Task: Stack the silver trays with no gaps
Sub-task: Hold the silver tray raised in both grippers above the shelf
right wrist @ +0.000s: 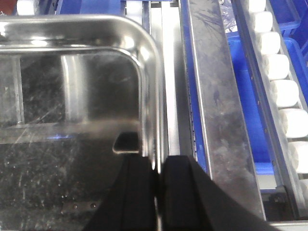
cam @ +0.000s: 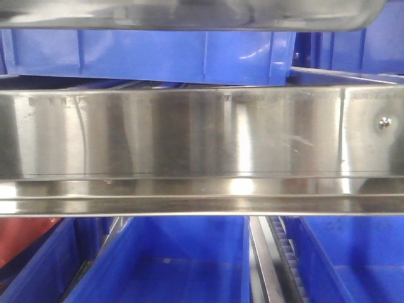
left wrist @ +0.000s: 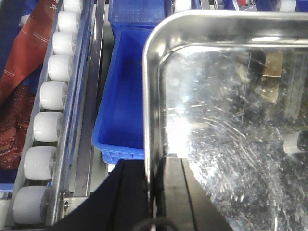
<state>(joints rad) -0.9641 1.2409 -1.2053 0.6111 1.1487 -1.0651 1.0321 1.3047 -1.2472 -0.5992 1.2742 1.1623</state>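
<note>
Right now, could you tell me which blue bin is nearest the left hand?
The open blue bin alongside the silver tray the left hand grips; the grid-textured bin lies beyond.

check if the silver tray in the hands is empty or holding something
Empty. Both wrist views show the tray bare inside, only scratches and reflections; left hand and right hand pinch its rim.

Shiny, fine-scratched silver tray (left wrist: 155, 72); plain blue bins (left wrist: 120, 96); white rollers (left wrist: 48, 126).

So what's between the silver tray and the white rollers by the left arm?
A blue bin and a grey metal rail lie beside the silver tray, in the left wrist view.
</note>
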